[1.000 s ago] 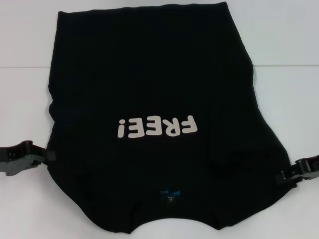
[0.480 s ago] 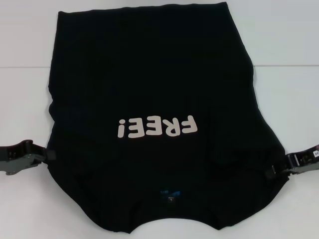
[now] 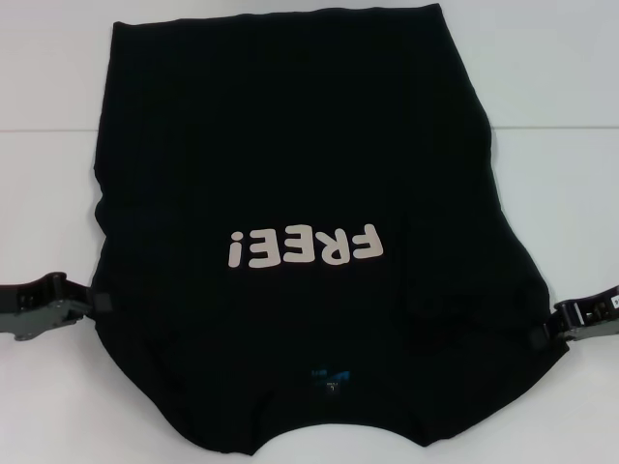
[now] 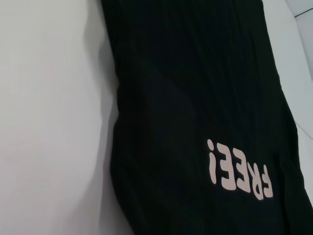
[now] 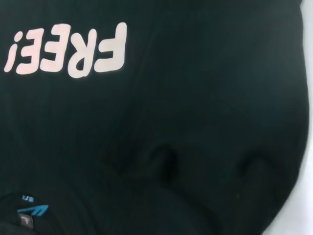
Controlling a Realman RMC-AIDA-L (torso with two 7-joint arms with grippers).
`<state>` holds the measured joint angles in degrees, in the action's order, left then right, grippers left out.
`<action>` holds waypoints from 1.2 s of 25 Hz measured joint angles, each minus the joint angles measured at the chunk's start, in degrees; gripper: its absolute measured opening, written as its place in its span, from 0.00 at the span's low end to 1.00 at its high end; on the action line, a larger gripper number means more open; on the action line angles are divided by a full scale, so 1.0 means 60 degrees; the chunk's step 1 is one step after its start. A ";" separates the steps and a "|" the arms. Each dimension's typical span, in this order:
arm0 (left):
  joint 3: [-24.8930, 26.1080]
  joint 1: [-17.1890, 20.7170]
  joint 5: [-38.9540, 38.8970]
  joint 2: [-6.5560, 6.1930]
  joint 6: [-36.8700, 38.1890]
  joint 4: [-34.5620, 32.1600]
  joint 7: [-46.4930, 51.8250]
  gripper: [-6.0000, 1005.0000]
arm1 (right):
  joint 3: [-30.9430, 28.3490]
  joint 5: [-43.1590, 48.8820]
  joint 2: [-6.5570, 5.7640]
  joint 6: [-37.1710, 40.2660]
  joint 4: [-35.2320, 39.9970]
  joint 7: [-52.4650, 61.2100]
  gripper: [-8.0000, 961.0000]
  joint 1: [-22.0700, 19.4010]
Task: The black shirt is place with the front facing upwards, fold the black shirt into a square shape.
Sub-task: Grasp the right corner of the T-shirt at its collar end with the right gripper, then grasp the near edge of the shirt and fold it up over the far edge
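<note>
We have both arms low beside the black shirt [image 3: 300,222] — left gripper [image 3: 85,305] unmoved, right gripper [image 3: 544,334] just closed in to its edge, grips unclear. Farther, it lies flat on the tabletop [image 3: 561,77]; folding looks imminent.

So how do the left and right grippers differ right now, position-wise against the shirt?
In the head view, the left gripper sits slightly higher in frame and shows more of its body; the right gripper sits lower, partly cut off by the frame edge. Both rest at opposite side edges of the black shirt, near its shoulder end, fingertips at the fabric.
</note>
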<state>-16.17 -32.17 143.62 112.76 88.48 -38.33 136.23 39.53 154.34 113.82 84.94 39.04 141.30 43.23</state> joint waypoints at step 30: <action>-0.0084 0.0654 0.0524 0.0285 0.3125 -0.0803 -0.0181 0.01 | -0.1065 -0.0340 0.0196 0.3443 0.2442 0.0051 0.07 -0.1872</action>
<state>-16.67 -28.24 146.77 114.47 107.23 -43.14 135.15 33.14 152.30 115.00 105.60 53.69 141.60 31.99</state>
